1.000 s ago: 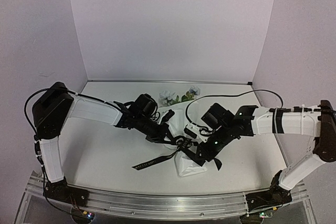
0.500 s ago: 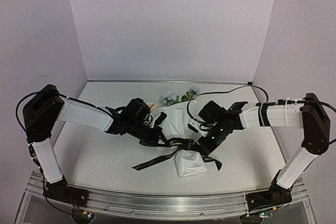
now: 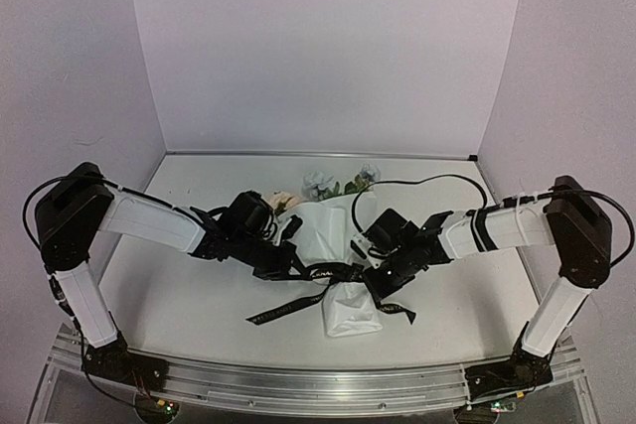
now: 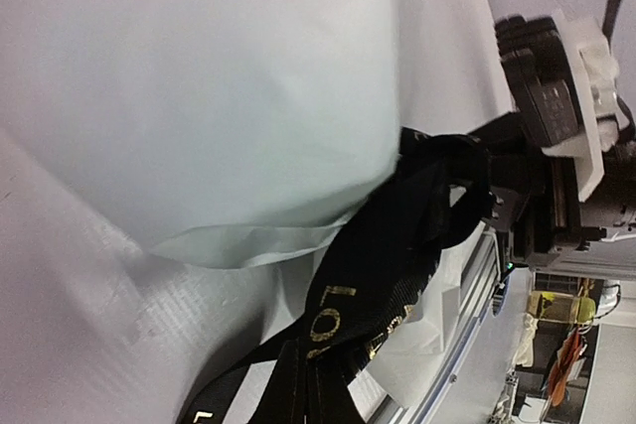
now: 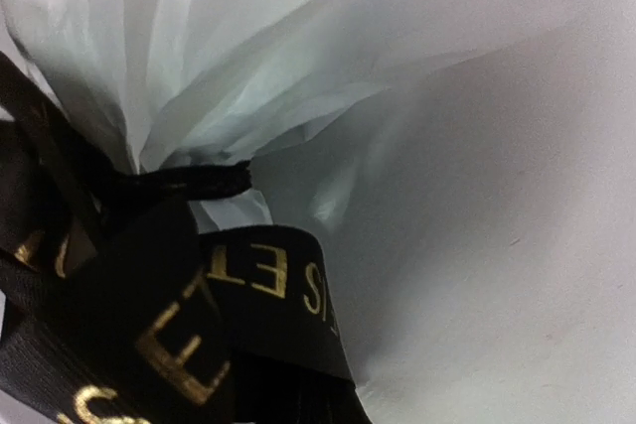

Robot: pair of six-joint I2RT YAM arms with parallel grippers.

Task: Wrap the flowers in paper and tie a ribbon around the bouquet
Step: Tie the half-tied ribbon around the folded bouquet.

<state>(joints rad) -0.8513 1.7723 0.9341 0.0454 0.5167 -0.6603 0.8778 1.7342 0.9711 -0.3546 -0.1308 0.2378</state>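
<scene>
Nearest the arm bases, the loose tails of the ribbon (image 3: 288,307) and the narrow folded end of the bouquet (image 3: 350,313) lie on the table (image 3: 179,285). Just beyond, the ribbon cinches the paper (image 3: 323,230) into a waist. The left gripper (image 3: 290,263) and right gripper (image 3: 381,273) flank it, each closed on a strand of ribbon (a judgement from the taut band, as the wrist views show little of their own fingers). The step in hand looks like tightening the knot. Next comes an even outward pull that spares the thin paper. Gold capitals on the ribbon read "LO" in the left wrist view and "ET" in the right; the rest is unclear. Farthest, the flowers (image 3: 333,186) spill from the wide end.
</scene>
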